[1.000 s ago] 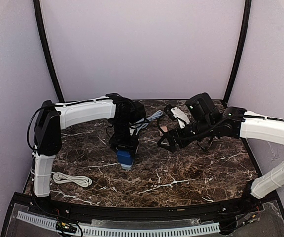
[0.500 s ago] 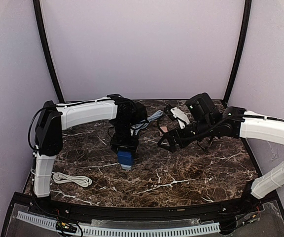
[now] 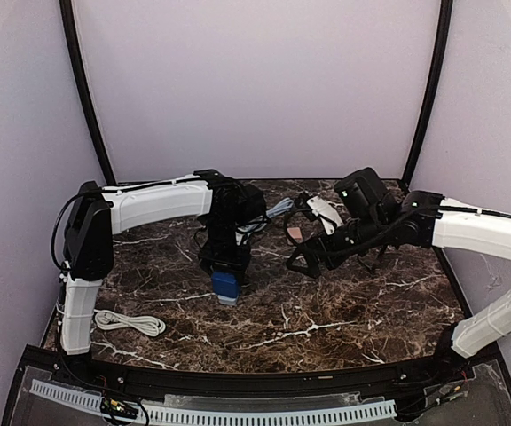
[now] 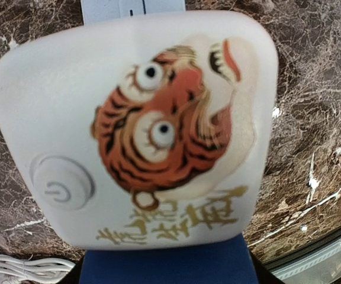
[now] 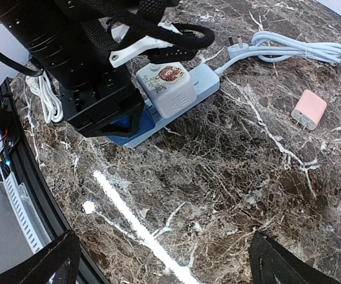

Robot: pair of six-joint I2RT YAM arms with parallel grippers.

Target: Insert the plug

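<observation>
Barely anything has moved: the white tiger-faced plug (image 5: 167,89) still sits atop the pale-blue power strip (image 5: 205,78) on the marble table (image 3: 344,324). The left gripper (image 3: 226,266) hangs just beside it over the strip's near end; its fingers most likely clamp something. To the right, the right gripper (image 3: 302,263) hovers with its fingers spread wide.

Top: looks down from high behind across the whole dark white-veined marble desk (image 3: 326,328). Left wrist: stares straight down, very close, at the white tiger-printed plastic cube (image 4: 135,130). Right wrist: catches that cube obliquely, farther off.
</observation>
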